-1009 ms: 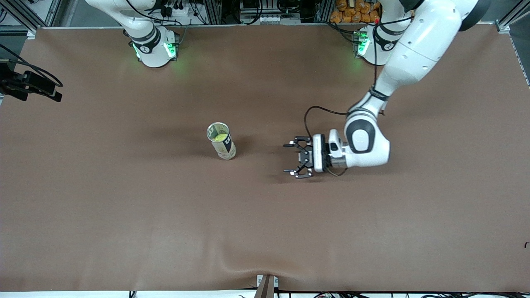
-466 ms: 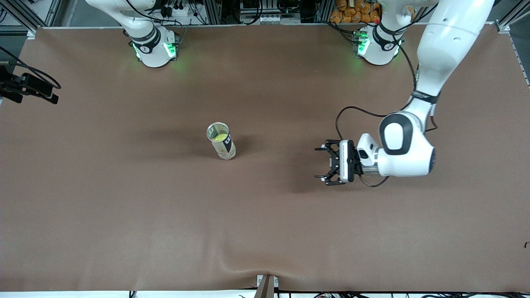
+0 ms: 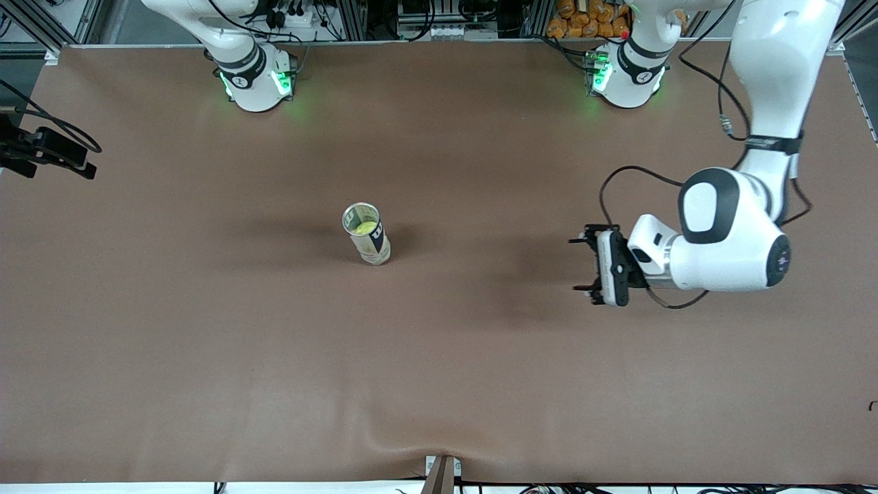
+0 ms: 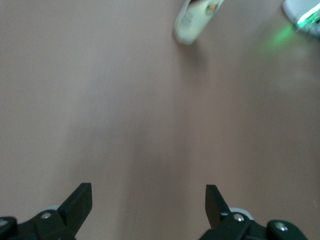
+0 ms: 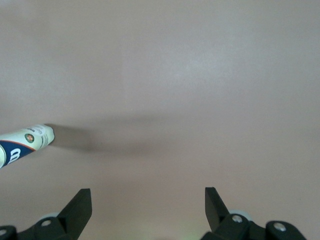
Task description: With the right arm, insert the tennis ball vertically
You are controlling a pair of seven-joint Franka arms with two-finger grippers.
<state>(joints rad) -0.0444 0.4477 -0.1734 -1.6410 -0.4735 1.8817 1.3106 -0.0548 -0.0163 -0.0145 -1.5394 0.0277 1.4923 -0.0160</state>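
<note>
**Ball in the tube, both grippers empty**

While the tall cylindrical tennis-ball tube [image 3: 366, 234] stood upright near the middle of the brown table cover [image 3: 206, 343], the front view showed a yellow-green tennis ball [image 3: 367, 226] lying inside its open top. The white jointed left arm [image 3: 748, 206] reached out from its base and held its black two-finger left gripper [image 3: 583, 264] over bare table, well apart from the tube and toward the left arm's end of the table; its fingers stood apart with nothing between them. Of the white right arm [image 3: 233, 48], the base and lower links showed at the top edge of the view, with a green light glowing on the base; its hand was at the left edge of that view.

In the left wrist view, the two black fingertips [image 4: 80, 202] of the left gripper [image 4: 149, 197] stood wide apart over plain brown cover, and the tube [image 4: 195, 20] appeared blurred at the edge, near a green glow.

In the right wrist view, the right gripper [image 5: 148, 200] also had its fingers [image 5: 80, 205] spread wide and empty over the cover. The tube's white base with a dark blue label [image 5: 25, 142] entered from one edge and cast a long shadow on the table.
</note>
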